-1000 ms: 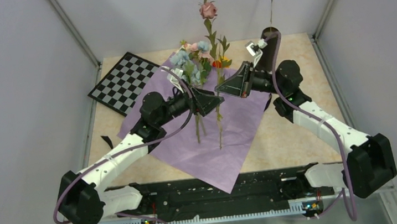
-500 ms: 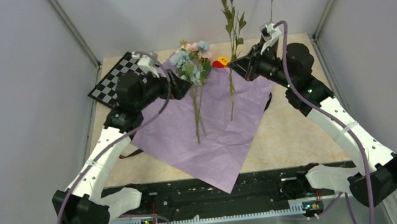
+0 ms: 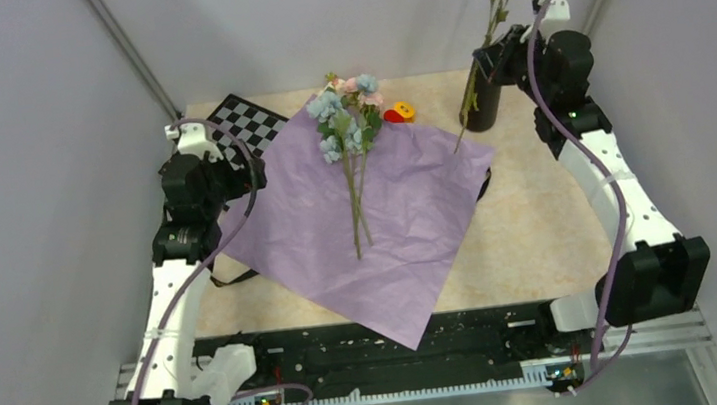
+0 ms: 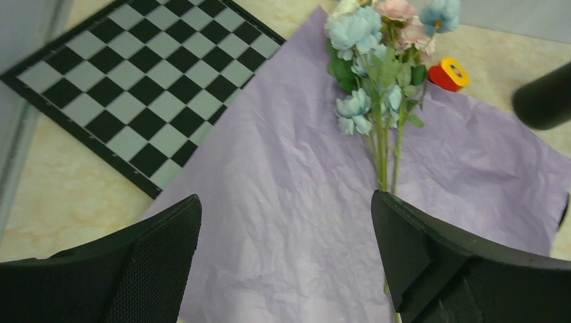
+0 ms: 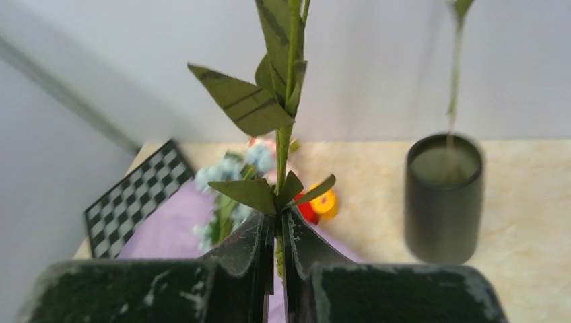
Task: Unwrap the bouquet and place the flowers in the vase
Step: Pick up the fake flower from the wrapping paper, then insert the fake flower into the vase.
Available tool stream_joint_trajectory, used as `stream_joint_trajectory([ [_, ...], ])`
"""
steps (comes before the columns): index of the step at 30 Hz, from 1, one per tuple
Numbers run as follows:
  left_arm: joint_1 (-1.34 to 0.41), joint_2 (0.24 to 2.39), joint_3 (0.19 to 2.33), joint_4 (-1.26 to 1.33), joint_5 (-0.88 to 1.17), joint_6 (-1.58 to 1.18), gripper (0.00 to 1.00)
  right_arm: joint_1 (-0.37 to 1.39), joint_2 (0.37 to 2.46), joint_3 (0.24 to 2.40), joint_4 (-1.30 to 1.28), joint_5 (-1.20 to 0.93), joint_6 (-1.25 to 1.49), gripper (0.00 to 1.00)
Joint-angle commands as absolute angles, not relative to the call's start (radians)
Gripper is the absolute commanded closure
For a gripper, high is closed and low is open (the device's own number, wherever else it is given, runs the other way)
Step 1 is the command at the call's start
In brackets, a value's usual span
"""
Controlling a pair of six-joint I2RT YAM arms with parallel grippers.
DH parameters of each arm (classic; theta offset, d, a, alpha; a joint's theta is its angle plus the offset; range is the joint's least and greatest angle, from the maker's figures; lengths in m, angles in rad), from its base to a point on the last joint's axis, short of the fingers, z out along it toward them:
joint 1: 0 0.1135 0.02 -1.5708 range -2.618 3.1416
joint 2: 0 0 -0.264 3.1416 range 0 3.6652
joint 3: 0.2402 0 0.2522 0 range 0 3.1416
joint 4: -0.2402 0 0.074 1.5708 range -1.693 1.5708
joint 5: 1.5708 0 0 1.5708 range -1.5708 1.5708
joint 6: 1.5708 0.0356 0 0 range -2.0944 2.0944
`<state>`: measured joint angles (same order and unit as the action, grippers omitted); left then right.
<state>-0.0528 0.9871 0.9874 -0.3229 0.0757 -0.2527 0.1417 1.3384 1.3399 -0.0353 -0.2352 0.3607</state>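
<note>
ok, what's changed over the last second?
Right gripper, shut on one flower stem, carried it up and right from above the purple paper to beside the vase. Left gripper pulled back left toward the checkered board, open and empty. Remaining flowers, paper, toy block and vase unmoved.

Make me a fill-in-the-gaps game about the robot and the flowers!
1. The right gripper is shut on a leafy green ____.
2. The left gripper is ____ and holds nothing.
3. The loose flowers lie on the ____ paper.
4. The dark vase has just ____ thin stalk standing in it.

Missing words: stem, open, purple, one.
</note>
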Motion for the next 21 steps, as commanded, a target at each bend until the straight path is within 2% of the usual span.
stream_joint_trajectory([
  [1,-0.043,0.938,0.973,-0.319,-0.036,-0.172,0.01,0.105,1.419,1.484,0.140,-0.135,0.312,1.00],
  [10,-0.022,0.926,0.962,-0.305,-0.008,-0.177,0.01,0.094,1.623,1.756,0.154,-0.009,0.166,1.00],
  [15,-0.008,0.927,0.961,-0.304,-0.005,-0.182,0.01,0.083,1.676,1.822,0.180,0.063,0.091,1.00],
  [21,-0.007,0.930,0.959,-0.303,0.031,-0.188,0.01,0.046,1.729,1.877,0.187,0.047,0.082,1.00],
])
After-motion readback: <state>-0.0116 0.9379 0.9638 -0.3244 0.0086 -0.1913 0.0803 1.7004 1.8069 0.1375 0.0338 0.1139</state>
